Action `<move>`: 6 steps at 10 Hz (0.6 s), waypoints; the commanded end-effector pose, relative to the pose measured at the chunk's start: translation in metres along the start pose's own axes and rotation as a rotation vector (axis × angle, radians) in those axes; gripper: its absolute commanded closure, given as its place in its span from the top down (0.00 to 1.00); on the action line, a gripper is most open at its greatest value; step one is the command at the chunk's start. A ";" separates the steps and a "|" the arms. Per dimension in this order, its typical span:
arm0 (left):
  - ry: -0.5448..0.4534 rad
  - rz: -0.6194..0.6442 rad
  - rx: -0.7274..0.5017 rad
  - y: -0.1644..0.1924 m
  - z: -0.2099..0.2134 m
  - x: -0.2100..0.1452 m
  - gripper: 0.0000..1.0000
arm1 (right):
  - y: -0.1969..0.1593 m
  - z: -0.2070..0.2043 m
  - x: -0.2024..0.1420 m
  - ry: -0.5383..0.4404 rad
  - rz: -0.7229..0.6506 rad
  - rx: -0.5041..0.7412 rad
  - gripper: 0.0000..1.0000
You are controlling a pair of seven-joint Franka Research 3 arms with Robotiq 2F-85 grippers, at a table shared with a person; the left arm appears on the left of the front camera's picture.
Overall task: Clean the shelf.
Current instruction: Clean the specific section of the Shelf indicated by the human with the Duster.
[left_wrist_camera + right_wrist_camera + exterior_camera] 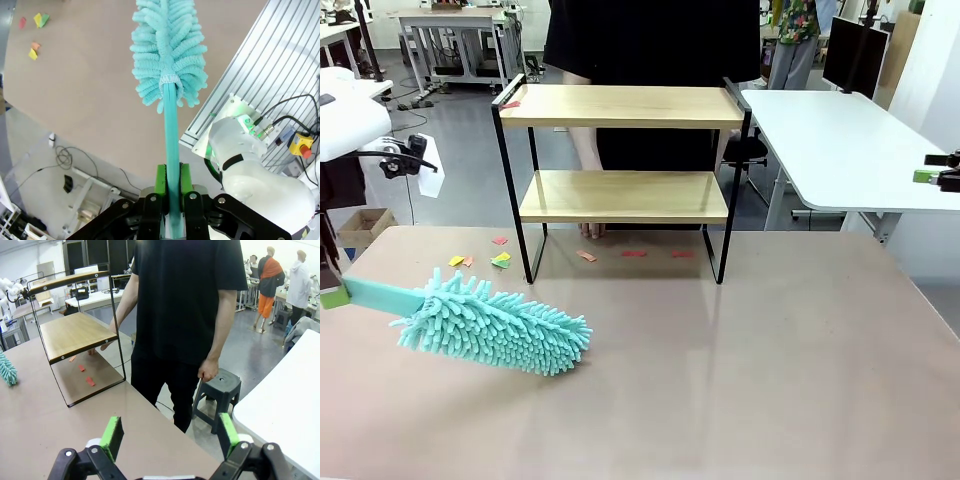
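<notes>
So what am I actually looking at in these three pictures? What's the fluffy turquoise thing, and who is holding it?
These are three cameras on one two-armed robot at a table. The front view looks across the beige table toward a person in black at the far side. The other two cameras sit on the robot's wrists, looking along its fingers.

The fluffy thing is a turquoise duster. The left gripper, a two-finger claw with green pads, is shut on its handle, and the head hangs low over the table at the robot's left.

The right gripper is open and holds nothing, off to the right side.

Mid-table stands the shelf, two wooden boards in a thin black frame. Small coloured scraps lie on the table beside and under it, and one red scrap lies on the top board.
</notes>
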State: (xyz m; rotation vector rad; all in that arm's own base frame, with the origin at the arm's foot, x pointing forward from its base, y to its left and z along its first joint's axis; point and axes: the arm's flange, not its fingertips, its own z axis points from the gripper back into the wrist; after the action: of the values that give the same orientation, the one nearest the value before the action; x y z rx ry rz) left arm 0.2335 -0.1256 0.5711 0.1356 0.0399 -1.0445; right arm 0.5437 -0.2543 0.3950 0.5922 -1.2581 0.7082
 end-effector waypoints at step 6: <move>-0.013 0.010 -0.024 -0.002 0.002 -0.001 0.13 | 0.001 -0.001 0.003 0.002 0.005 0.003 1.00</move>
State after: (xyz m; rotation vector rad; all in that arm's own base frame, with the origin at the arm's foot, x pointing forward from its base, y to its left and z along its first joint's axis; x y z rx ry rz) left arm 0.2335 -0.1256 0.5711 0.1356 0.0399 -1.0444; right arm 0.5437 -0.2543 0.3950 0.5922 -1.2581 0.7082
